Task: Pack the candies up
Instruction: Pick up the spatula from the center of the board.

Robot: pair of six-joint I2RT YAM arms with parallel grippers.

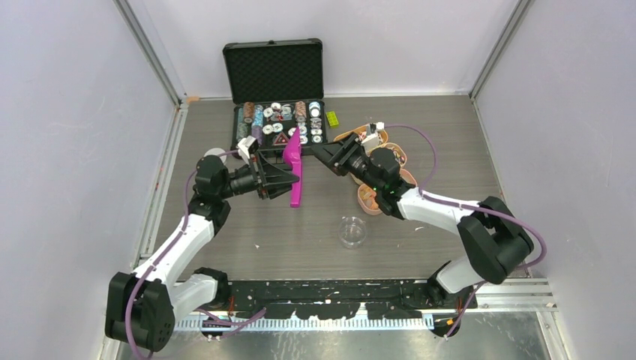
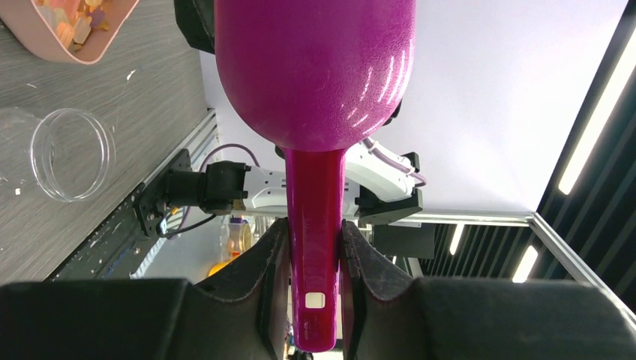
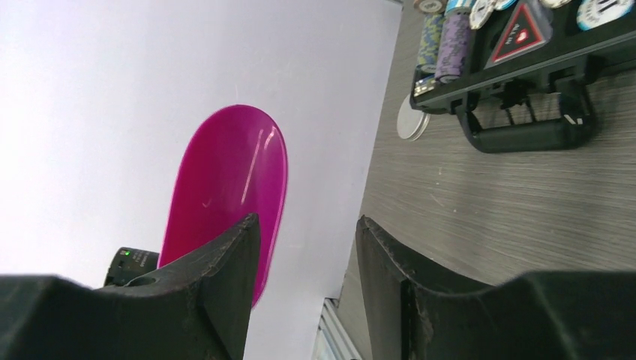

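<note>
Since the clear dish [image 1: 352, 231] by the middle of the worktop's [image 1: 450, 142] near edge looks empty and the scoop [image 1: 294, 171] has nothing in it, I'd say the packing has barely started and pretty much all of it is left to do. The candies [image 2: 71, 19] are sitting in tan bowls [image 2: 84, 57] clustered right of the worktop's centre, and the black case [image 1: 274, 71] at the far edge only has poker chips [image 1: 259, 116] in it. The left gripper [image 2: 315, 247] is clamped on the scoop's handle and holds it up off the worktop, while the right gripper [image 3: 307, 232] hangs just beside it, jaws apart with nothing between them.
</note>
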